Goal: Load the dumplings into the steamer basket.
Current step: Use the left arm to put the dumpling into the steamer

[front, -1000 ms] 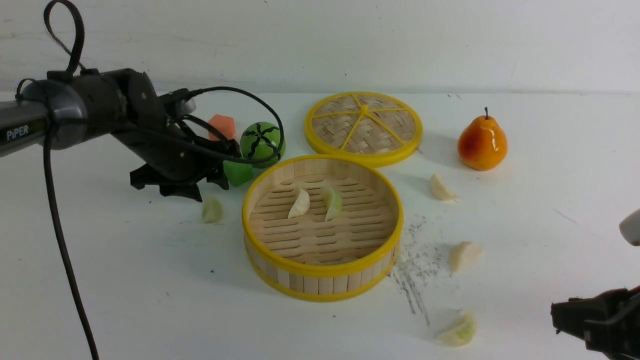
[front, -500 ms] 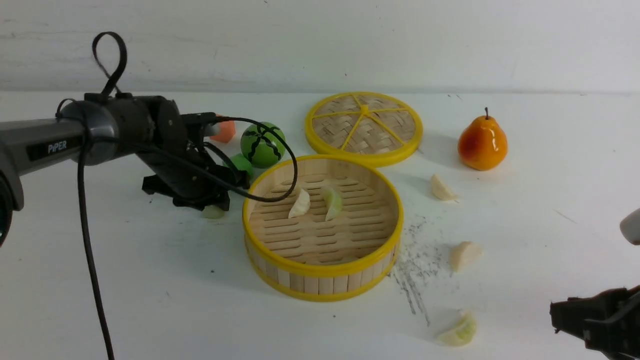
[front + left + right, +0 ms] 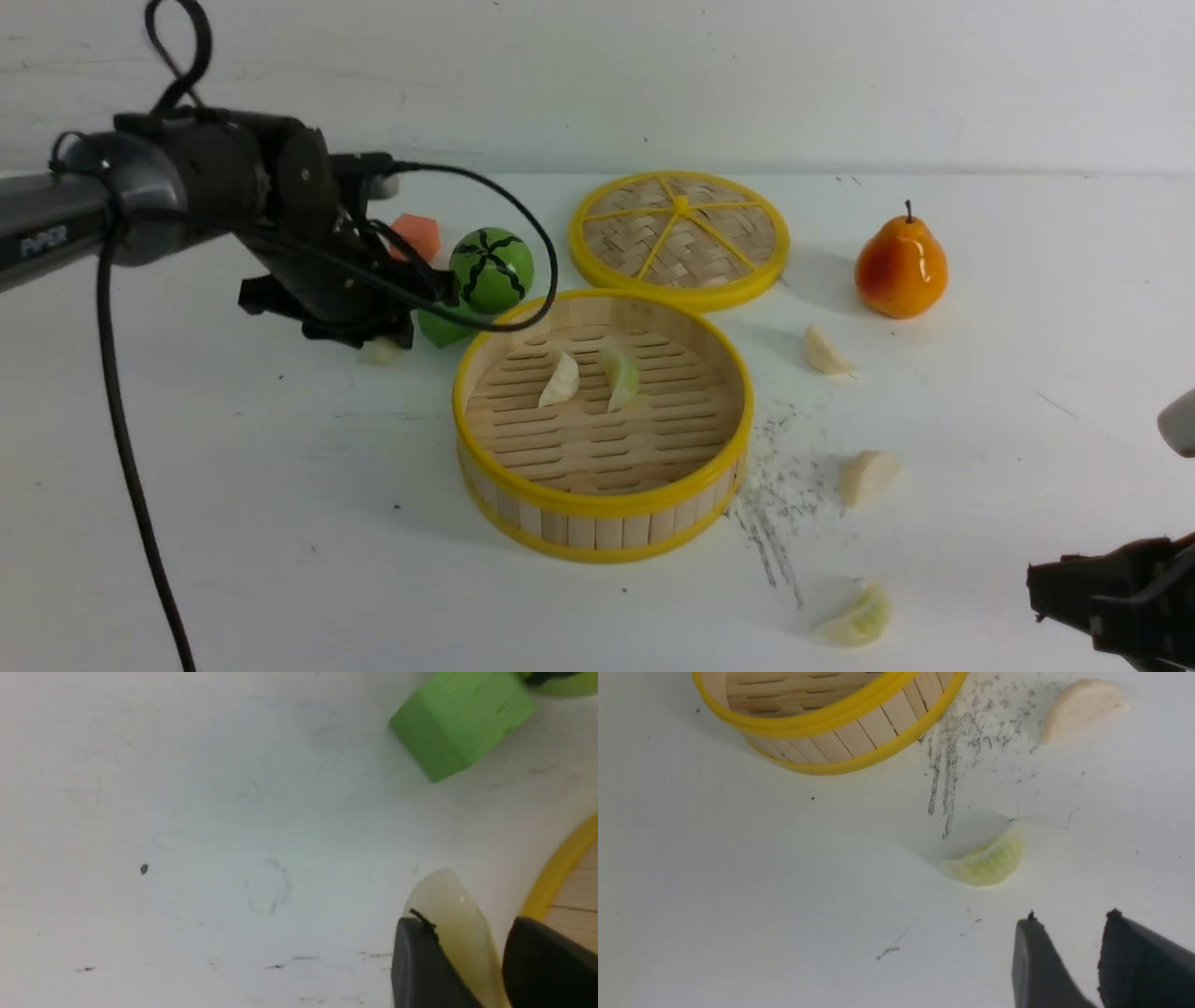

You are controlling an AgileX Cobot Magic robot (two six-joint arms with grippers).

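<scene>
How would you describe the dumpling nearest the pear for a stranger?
Start at the round steamer basket mid-table, then look right toward the orange pear. Between them lies a cream-white dumpling. Unlike the nearer cream dumpling and green dumpling on that side, it sits farthest back.

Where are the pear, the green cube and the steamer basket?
pear (image 3: 901,271), front view, middle of its orange body.
green cube (image 3: 467,714), left wrist view, its larger visible face.
steamer basket (image 3: 597,505), front view, near side of its yellow top rim.
</scene>
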